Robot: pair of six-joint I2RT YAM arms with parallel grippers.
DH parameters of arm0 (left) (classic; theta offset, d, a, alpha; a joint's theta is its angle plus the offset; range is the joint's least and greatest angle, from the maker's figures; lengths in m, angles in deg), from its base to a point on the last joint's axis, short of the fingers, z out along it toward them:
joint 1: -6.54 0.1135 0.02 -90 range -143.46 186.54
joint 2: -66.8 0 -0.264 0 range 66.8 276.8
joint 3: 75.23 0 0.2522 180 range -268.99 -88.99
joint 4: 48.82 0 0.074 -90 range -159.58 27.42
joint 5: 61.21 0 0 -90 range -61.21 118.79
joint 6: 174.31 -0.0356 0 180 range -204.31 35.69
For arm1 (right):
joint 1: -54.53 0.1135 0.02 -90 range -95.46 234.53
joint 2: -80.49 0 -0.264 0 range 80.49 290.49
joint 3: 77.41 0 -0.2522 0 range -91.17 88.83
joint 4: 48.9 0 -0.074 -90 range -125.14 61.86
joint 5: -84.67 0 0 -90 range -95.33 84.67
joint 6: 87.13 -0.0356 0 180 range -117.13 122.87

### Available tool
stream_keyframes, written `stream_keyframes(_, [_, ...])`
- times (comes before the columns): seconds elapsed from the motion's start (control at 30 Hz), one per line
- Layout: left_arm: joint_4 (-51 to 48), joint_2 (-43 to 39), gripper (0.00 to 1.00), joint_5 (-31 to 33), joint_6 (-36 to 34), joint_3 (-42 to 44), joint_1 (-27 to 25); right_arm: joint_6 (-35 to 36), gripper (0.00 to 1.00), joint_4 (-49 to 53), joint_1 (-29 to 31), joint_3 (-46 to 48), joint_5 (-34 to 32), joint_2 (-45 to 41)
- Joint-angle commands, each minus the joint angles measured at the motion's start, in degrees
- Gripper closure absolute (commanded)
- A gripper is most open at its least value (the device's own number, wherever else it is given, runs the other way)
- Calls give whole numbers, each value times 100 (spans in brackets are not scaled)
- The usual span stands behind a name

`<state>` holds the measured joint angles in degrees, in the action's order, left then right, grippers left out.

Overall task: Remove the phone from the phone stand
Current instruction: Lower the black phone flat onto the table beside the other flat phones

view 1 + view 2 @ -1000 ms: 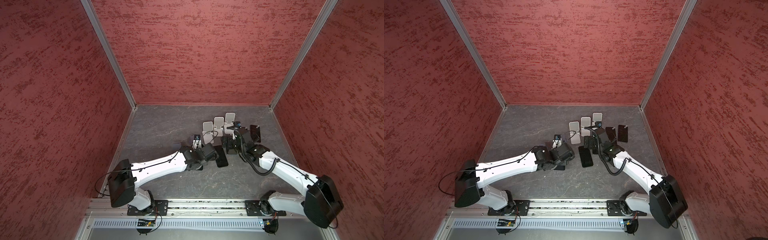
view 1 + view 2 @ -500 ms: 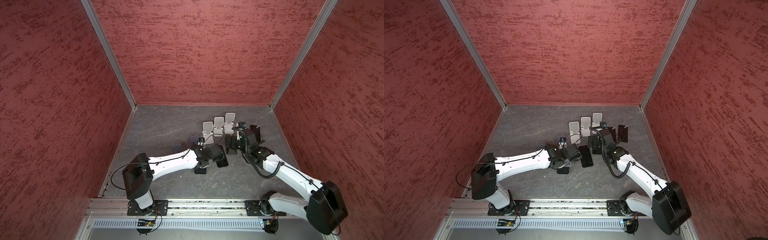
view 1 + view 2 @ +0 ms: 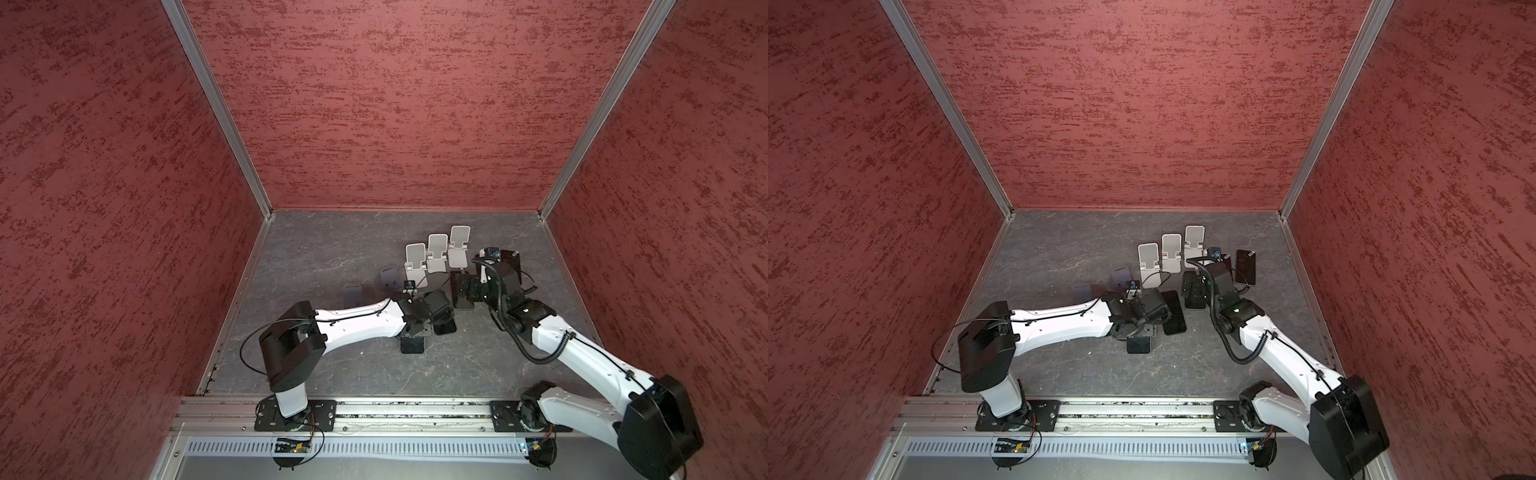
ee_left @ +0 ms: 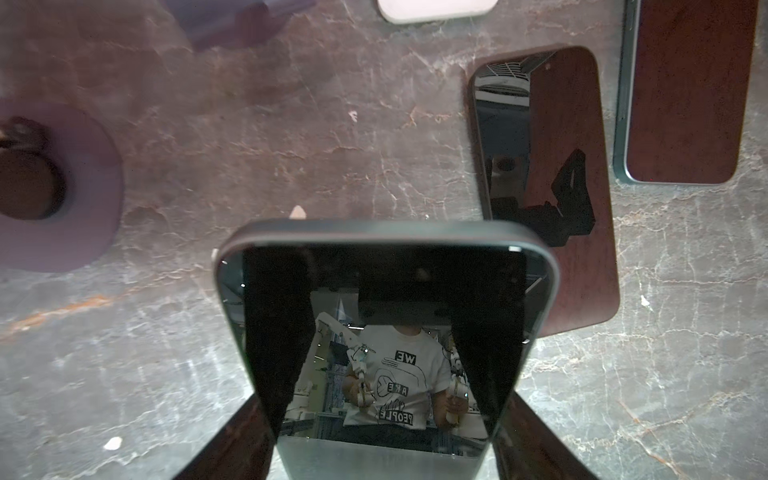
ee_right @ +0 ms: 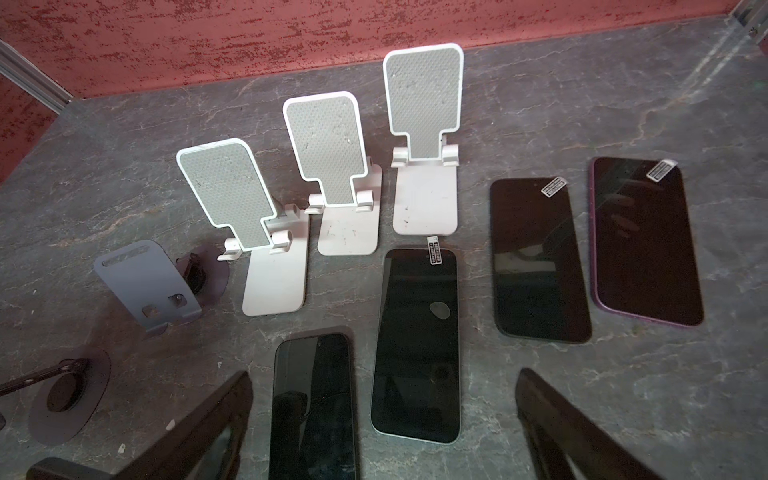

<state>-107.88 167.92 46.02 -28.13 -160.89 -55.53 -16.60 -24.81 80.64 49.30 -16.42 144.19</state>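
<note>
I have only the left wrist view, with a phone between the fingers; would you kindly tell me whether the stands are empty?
Observer: Yes; the right wrist view shows the three white stands and the grey stand beside them all empty.
Operator: Thank you. What is the other arm doing?
Observer: The right gripper is open and holds nothing, above four flat phones on the table.
Operator: And where is my phone relative to everything?
Observer: In a top view the held phone is closer to the base rail than any stand or flat phone.
</note>
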Motion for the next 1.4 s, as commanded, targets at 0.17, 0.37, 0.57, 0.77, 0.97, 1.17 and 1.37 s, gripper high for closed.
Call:
stream_keyframes(0.17, [388, 197, 35, -227, 106, 36, 54, -40, 1, -132, -79, 129, 37, -259])
stream_keyframes(0.37, [491, 371, 35, -390, 94, 45, 115, -52, 1, -125, -90, 138, 46, -349])
stream_keyframes(0.57, [565, 520, 35, -532, 108, 44, 162, -47, 1, -126, -98, 130, 19, -350])
stream_keyframes(0.77, [597, 599, 35, -614, 147, 53, 203, -58, 1, -123, -106, 138, 30, -367])
stream_keyframes(0.97, [593, 672, 35, -677, 182, 44, 253, -48, 1, -123, -115, 138, 28, -378])
stream_keyframes(1.17, [576, 749, 35, -704, 184, 53, 329, -22, 1, -126, -128, 155, 11, -402])
stream_keyframes(1.37, [540, 847, 36, -695, 191, 88, 395, -31, 1, -117, -142, 165, 2, -445])
